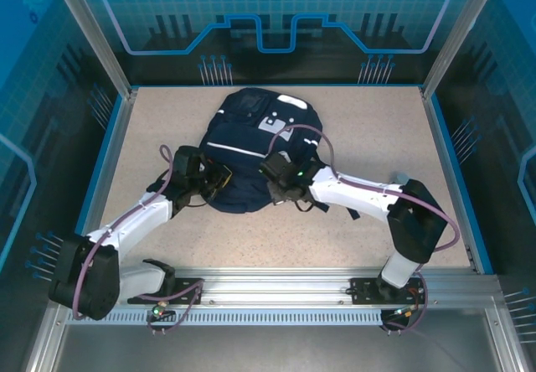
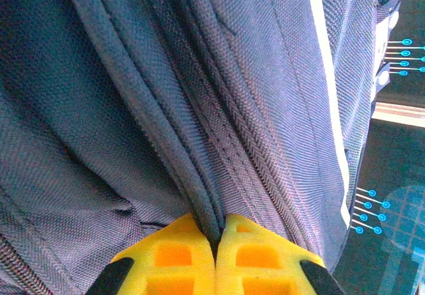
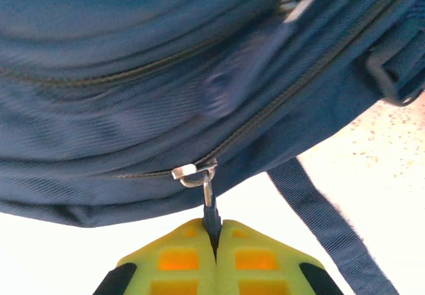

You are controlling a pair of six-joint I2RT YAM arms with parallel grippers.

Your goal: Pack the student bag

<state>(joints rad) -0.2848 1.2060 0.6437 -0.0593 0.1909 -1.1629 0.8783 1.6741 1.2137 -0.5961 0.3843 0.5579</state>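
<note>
At the middle of the table (image 1: pixel 377 129) lies the student bag (image 1: pixel 247 150), flat, its long axis running near to far; the white handle patch (image 1: pixel 291 101) points to the far side, tipped slightly right, and the rounded base faces the arms. Both claws sit at that near end. The left gripper (image 2: pixel 216 242) is on the near-left flank, its yellow jaws pressed shut on a raised fold of navy fabric beside a seam. The right gripper (image 3: pixel 214 235) is on the near-right flank, its jaws closed on the dark tab hanging from the metal zipper slider (image 3: pixel 196 173). So the bag lies straight ahead of each claw, touching it, and the right arm is the one that has the zip. From the slider the zip track (image 3: pixel 285 105) runs on along the curve of the bag's edge, not straight out from the claw, with a navy strap (image 3: pixel 319 222) trailing on the table just beside it. The next pull would probably need to follow that curve while the left claw braces the fabric; whether the zip is parted beyond the slider I cannot tell.
</note>
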